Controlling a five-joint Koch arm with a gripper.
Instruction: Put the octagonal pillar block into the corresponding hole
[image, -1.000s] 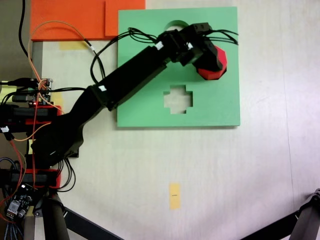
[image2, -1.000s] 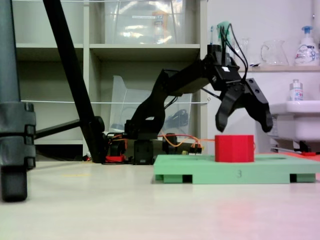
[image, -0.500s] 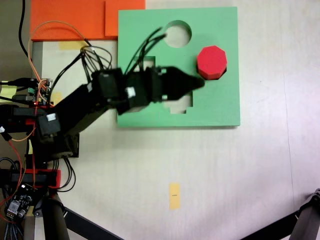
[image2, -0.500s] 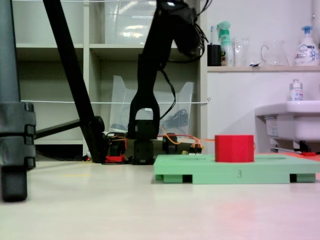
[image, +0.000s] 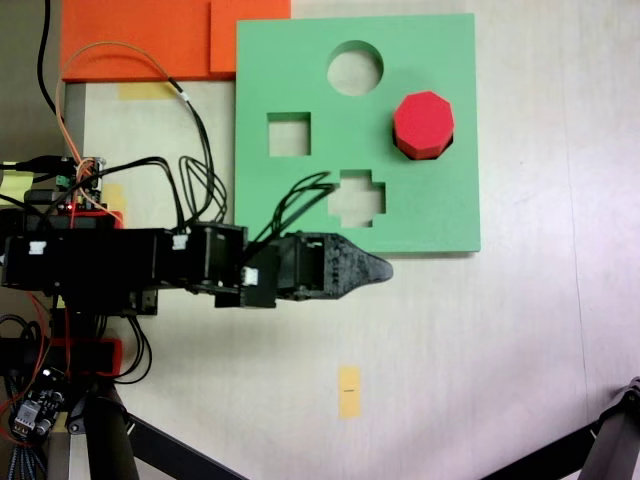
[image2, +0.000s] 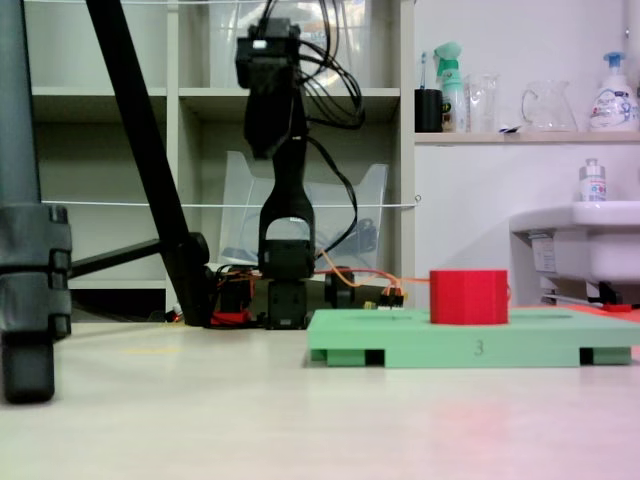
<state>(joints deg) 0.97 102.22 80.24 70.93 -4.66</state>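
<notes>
The red octagonal pillar block (image: 423, 122) stands upright on the right part of the green foam board (image: 440, 210), with a thin dark gap along its lower edge. Seen from the side, the block (image2: 469, 296) rises well above the board (image2: 440, 340). The corresponding hole is hidden beneath it. My gripper (image: 385, 268) hovers just off the board's near edge, pointing right, well clear of the block and holding nothing. From the side the gripper (image2: 268, 55) is raised high and faces the camera. Its jaws overlap, so their state is unclear.
The board also has a round cutout (image: 355, 68), a square cutout (image: 288, 135) and a cross cutout (image: 361, 197). Orange foam sheets (image: 150, 40) lie at the top left. The arm's base and wiring (image: 70, 215) are at the left, and tripod legs (image: 610, 440) stand at the bottom corners.
The gripper was open around the block, then lifted and swung back off the board toward the base. The block stayed in place on the board.
</notes>
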